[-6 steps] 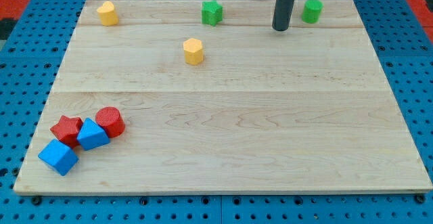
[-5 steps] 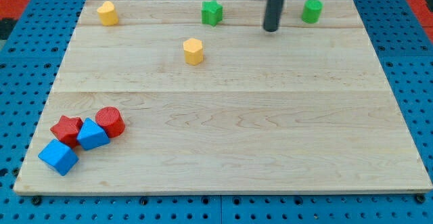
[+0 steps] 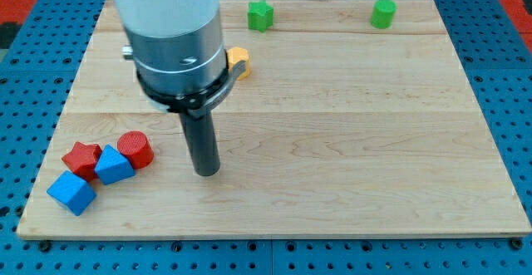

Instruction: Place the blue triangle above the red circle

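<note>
Bright, even overhead light, barely any shadows under the blocks, faint sheen on the worktop (image 3: 332, 142), everything pretty sharp.

The arm (image 3: 170, 34) runs off the view's top and half hides a yellow block (image 3: 239, 59)

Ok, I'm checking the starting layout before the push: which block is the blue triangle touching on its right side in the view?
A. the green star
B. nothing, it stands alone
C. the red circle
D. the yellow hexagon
C: the blue triangle sits against the red circle, which lies just up and to the view's right of it; my tip stands apart, further to the view's right.
</note>
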### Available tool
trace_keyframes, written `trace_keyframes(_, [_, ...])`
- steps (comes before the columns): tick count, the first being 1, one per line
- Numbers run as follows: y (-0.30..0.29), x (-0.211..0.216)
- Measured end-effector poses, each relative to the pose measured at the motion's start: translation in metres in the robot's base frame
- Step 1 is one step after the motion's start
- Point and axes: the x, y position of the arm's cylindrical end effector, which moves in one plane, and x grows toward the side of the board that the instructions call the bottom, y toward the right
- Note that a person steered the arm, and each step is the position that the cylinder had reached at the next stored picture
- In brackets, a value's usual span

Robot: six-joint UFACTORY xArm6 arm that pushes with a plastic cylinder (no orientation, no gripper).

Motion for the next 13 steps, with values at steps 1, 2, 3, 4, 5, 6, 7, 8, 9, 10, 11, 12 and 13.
trace_keyframes(1, [-0.008, 0.006])
trace_keyframes(2, [-0.014, 0.012])
trace_keyframes(3, [-0.015, 0.032])
trace_keyframes(4, [-0.032, 0.061])
trace_keyframes(5, [-0.047, 0.058])
trace_keyframes(6, [-0.066, 0.019])
trace_keyframes(7, [-0.094, 0.011])
trace_keyframes(8, [-0.103, 0.039])
trace_keyframes(9, [-0.116, -0.010])
trace_keyframes(10, [-0.134, -0.052])
trace_keyframes(11, [-0.138, -0.094])
trace_keyframes(12, [-0.138, -0.109])
trace_keyframes(13, [-0.130, -0.104])
